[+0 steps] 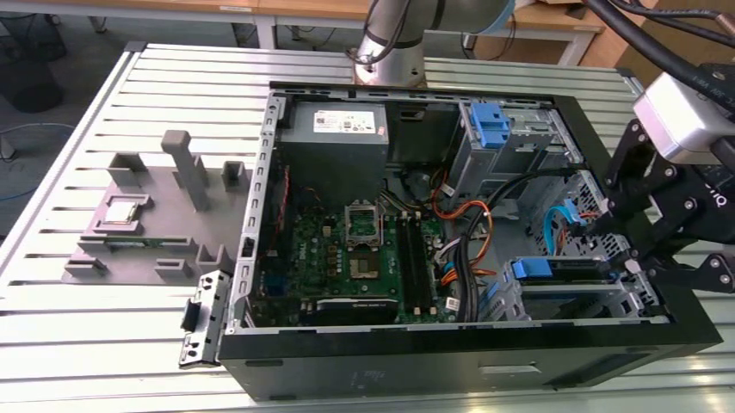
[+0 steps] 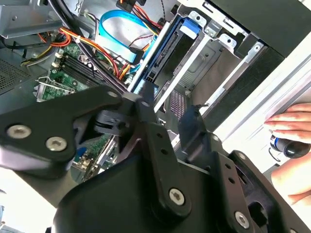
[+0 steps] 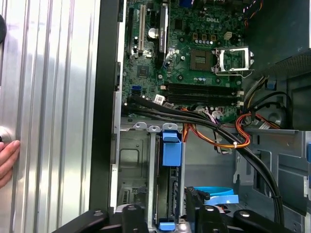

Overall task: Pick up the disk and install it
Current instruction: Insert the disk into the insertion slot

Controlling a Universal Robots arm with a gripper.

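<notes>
Your gripper (image 2: 167, 116) hangs over the disk (image 3: 171, 150) seated in its bay (image 3: 131, 160), jaws parted astride it, gripping nothing.

This is a robotics lab. The work surface is a slotted aluminium table (image 1: 138, 95), with the robot arm's base (image 1: 388, 52) standing at its far edge. An opened black computer case (image 1: 460, 374) lies on its side in the middle, its green motherboard (image 1: 344, 258) and wiring exposed. On the exterior view's left, a grey fixture (image 1: 150, 249) (it looks purpose-made) holds loose parts. Beyond the table stand wooden desks (image 1: 310, 10) on a grey floor. In the first wrist view, a person's hand (image 3: 7, 158) rests at the table's edge.
</notes>
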